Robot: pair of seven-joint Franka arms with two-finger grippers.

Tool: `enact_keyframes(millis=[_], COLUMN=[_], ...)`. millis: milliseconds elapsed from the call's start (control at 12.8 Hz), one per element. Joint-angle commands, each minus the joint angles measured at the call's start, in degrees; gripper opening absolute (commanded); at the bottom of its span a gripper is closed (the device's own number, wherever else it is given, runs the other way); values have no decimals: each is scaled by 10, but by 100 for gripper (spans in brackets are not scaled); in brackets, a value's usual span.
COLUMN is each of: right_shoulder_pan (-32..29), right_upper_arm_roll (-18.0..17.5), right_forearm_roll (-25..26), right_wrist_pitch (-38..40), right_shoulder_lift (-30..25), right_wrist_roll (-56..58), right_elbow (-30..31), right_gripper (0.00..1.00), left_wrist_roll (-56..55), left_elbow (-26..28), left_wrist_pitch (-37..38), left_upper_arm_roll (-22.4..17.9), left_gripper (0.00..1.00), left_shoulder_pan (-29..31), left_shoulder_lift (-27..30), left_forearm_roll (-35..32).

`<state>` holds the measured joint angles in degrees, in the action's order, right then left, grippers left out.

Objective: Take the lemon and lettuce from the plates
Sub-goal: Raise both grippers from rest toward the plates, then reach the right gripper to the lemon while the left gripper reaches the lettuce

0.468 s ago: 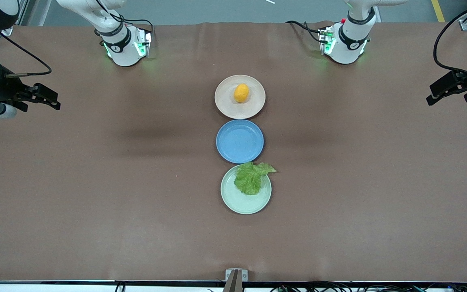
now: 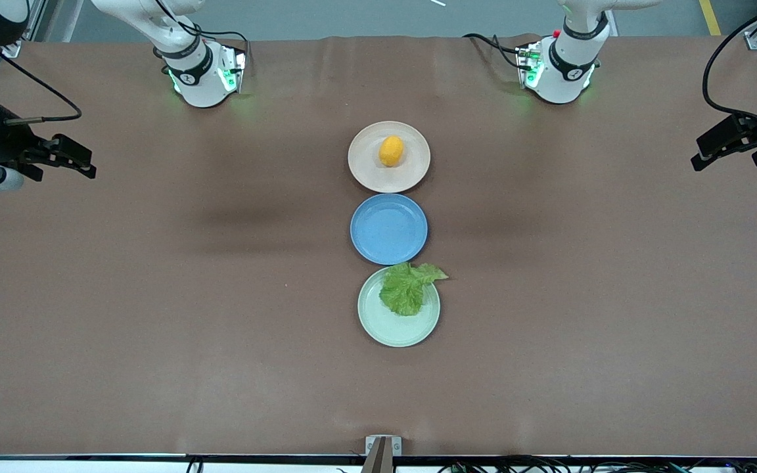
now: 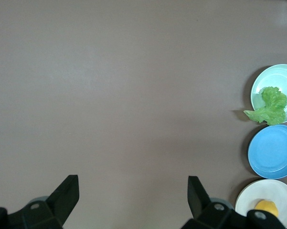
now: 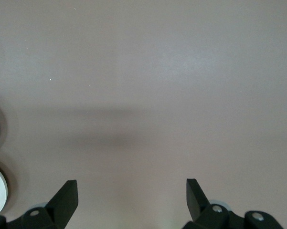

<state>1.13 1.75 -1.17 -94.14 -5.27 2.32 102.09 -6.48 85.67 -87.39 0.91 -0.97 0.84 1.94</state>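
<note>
The orange-yellow lemon (image 2: 391,150) lies on the beige-pink plate (image 2: 364,164), the plate farthest from the front camera. The green lettuce (image 2: 408,288) lies on the mint green plate (image 2: 391,328), the nearest one, with a leaf tip hanging over the rim. Both show in the left wrist view: lemon (image 3: 267,208), lettuce (image 3: 271,106). My left gripper (image 2: 700,154) is open and empty, up over the table's left-arm end. My right gripper (image 2: 86,164) is open and empty over the right-arm end. In the wrist views the left gripper (image 3: 133,193) and right gripper (image 4: 132,196) hang over bare table.
An empty blue plate (image 2: 388,228) sits between the two task plates, in one row at the table's middle. The brown table cover (image 2: 188,295) spreads wide on both sides. The arm bases (image 2: 204,72) stand along the edge farthest from the front camera.
My right gripper has shifted very slightly toward the table's end. Nothing else has moved.
</note>
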Motion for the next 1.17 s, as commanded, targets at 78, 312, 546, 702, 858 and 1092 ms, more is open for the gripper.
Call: enact_keyframes(millis=[78,312,546,702,858,1092], right_shoulder_pan=[2,42,94,154,243,392], right_upper_arm_roll=[-2,-5,-9,-9,-9,-8], right_forearm_roll=[-3,5,-29,-66,-74,-74], right_wrist_pitch=[-7,11,24,15,-29,-172], right_shoulder_lift=[52,98,90,85,81,86], right_wrist_roll=[2,-7,-159,-310,-473,-669], right_elbow=[-30,-51,-34,-9,31,99], right_gripper=[100,100,100,100,100,100], left_wrist_roll=[-5,-6,-8,-8,-12,-84], left_elbow=[-1,0,-1,0,0,0], left_wrist_pitch=[-1,-1,-15,-70,-129,-226], left_upper_arm_roll=[-1,29,93,130,140,140], left_gripper=[100,100,100,100,100,100], left_shoulder_pan=[-5,-11,-13,-18,-57,-121], left_shoulder_lift=[3,-29,-97,-151,-202,-272], left_forearm_roll=[-3,24,38,36,32,31])
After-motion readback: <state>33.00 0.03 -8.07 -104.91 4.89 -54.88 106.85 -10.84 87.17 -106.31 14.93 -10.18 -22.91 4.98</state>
